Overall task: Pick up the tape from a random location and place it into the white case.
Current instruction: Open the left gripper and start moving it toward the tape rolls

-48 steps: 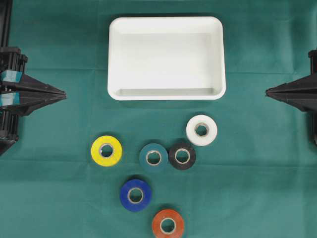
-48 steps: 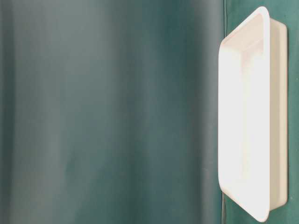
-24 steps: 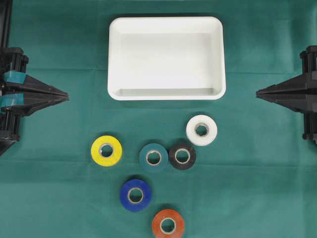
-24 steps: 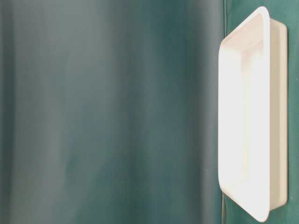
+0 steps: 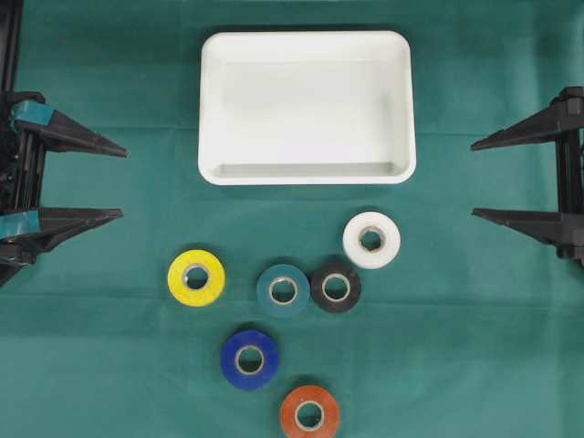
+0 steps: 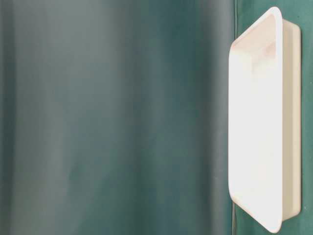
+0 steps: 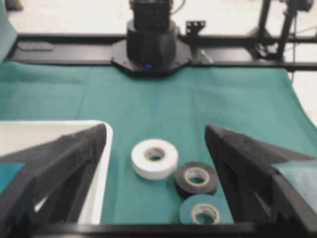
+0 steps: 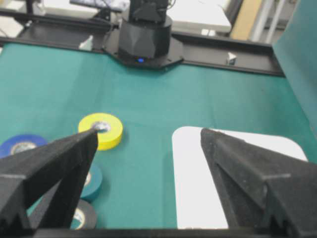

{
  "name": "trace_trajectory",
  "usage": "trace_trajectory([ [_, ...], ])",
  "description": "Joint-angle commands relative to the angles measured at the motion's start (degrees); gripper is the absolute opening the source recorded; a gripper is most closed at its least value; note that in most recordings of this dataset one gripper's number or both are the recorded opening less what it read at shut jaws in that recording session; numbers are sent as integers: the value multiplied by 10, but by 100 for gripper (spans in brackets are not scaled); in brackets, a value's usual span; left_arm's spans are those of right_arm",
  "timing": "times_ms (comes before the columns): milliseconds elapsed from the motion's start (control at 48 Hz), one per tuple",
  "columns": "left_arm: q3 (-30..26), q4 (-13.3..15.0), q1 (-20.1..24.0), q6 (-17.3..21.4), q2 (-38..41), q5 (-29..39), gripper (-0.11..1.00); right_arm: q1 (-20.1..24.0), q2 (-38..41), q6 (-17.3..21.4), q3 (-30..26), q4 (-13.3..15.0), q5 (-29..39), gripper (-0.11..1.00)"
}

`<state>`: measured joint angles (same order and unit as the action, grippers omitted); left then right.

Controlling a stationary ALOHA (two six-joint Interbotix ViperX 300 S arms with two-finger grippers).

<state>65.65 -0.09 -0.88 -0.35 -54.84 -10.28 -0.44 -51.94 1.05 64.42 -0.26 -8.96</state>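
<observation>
Since a second ago we see both the left gripper (image 5: pixel 122 182) and right gripper (image 5: pixel 473 179) fingers spread wide, holding nothing; table-level view shows only the white case (image 5: pixel 307 108).

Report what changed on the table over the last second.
Both grippers went from shut to wide open: the left gripper and the right gripper each spread their jaws, holding nothing. The six tape rolls and the white case stayed where they were, the case with nothing in it.
</observation>
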Motion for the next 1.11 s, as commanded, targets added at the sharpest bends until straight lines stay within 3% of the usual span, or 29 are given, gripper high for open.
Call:
trace_trajectory([
  [0,-14,1,-2,1,4,-3,99,-1,3,1,-15,-2,3,91],
  [292,-14,2,-6,-12,4,-2,98,-1,2,1,-16,-2,6,92],
  [813,-15,2,-120,-16,4,7,98,-1,1,2,-20,-2,6,92],
  [1084,-16,2,-129,-13,4,11,98,-1,2,2,-20,-3,6,92],
])
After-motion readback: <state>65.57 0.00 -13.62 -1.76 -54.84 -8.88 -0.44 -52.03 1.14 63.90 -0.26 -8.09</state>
